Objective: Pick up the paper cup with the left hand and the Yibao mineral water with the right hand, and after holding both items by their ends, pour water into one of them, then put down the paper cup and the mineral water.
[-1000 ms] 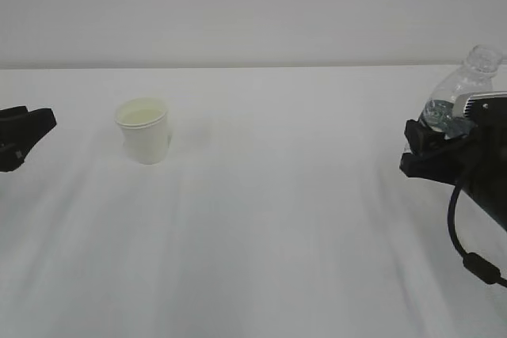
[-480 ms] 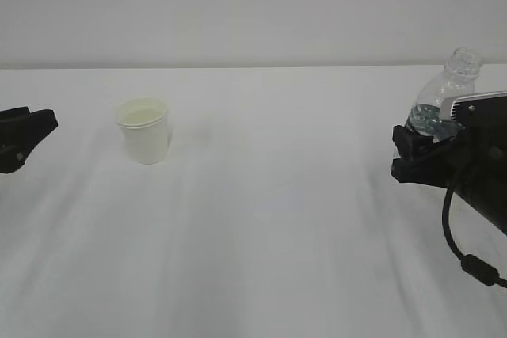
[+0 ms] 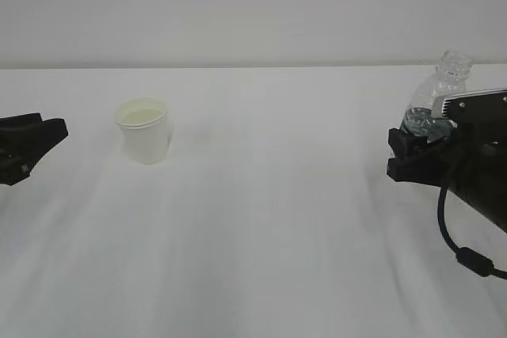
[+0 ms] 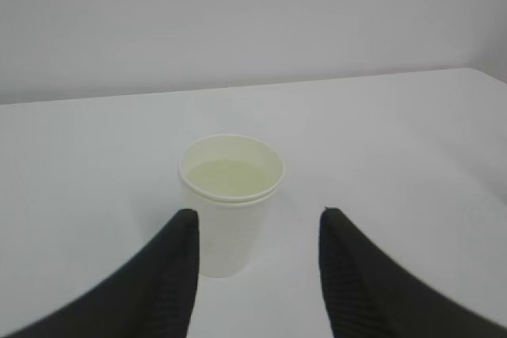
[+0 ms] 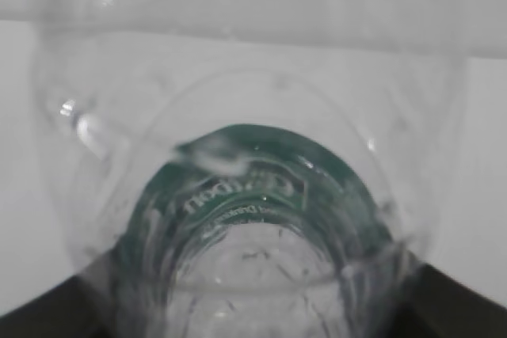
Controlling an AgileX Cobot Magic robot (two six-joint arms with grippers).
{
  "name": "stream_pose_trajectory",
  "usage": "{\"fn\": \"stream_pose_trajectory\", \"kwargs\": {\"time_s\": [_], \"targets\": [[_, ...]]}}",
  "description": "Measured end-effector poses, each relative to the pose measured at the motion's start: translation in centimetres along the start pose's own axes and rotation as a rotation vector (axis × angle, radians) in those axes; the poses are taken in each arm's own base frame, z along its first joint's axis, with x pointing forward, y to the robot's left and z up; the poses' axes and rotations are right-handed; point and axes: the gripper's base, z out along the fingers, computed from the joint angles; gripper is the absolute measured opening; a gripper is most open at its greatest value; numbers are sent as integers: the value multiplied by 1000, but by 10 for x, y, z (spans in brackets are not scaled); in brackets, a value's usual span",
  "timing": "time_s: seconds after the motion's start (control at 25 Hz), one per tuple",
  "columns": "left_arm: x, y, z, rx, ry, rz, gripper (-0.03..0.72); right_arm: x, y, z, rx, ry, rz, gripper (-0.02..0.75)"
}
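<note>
At the far left edge of the white table, the left hand hovers raised with its jaws parted about halfway and nothing between them. Just to its right, apart from the fingertips, the paper cup stands upright. Well across the table, the right hand has its jaws closed around the lower body of the Yibao mineral water, which leans slightly, capless neck uppermost; its base seems hidden behind the gripper.
</note>
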Motion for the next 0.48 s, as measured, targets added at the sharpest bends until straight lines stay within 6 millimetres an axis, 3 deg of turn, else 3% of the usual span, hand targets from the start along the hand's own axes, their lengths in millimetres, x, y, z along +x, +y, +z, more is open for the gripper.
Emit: {"fn": "stream_pose_trajectory", "kwargs": {"time_s": [0.28, 0.48], "targets": [[0, 0, 0, 0, 0, 0, 358, -12, 1, 15, -6, 10, 1, 456], [0, 0, 0, 0, 0, 0, 358, -5, 2, 25, -9, 39, -1, 456]]}}
